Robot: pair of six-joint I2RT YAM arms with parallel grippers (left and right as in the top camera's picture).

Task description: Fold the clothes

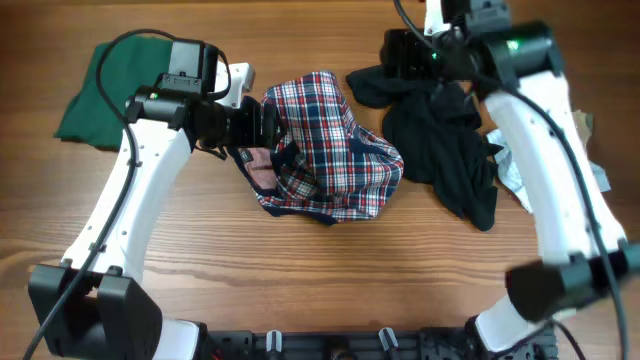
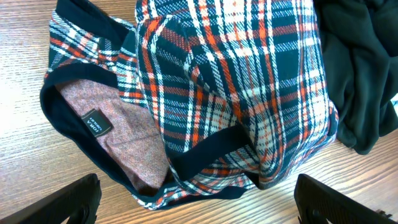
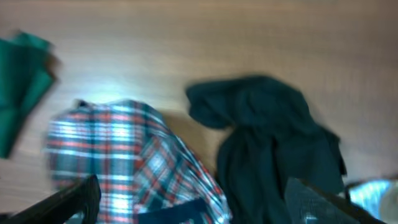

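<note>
You have a brown wood-grain table point(image 1: 300, 270) under both arms, with clothes strewn across its far half. The plaid garment point(image 1: 325, 150) lies crumpled near the middle, in red, white and navy checks with a dark navy band. Its pinkish inside is turned up on the side nearer your left arm, and a small black label point(image 2: 96, 121) shows there.

Your left arm rises from the near left corner and bends across, so the left gripper point(image 1: 268, 122) points mostly down over the plaid's left edge. In the left wrist view the jaws are spread wide. One finger sits in each lower corner, with the plaid's banded hem ahead of the gap between them. You cannot tell whether either finger touches the cloth.

Your right arm stands along the right side and reaches to the far edge. The right gripper point(image 1: 398, 52) is turned leftward over the top of the black garment point(image 1: 445, 140). Its wrist view is blurred, yet the two fingers show far apart at the bottom corners and grip nothing. The plaid lies ahead and to the left there, and the black heap lies ahead and to the right.

You can count four cloths: one plaid, one black just beside it on the right, one green garment point(image 1: 100, 90) at the far left, well apart, and one pale cloth point(image 1: 515, 175) partly hidden under the right arm.
</note>
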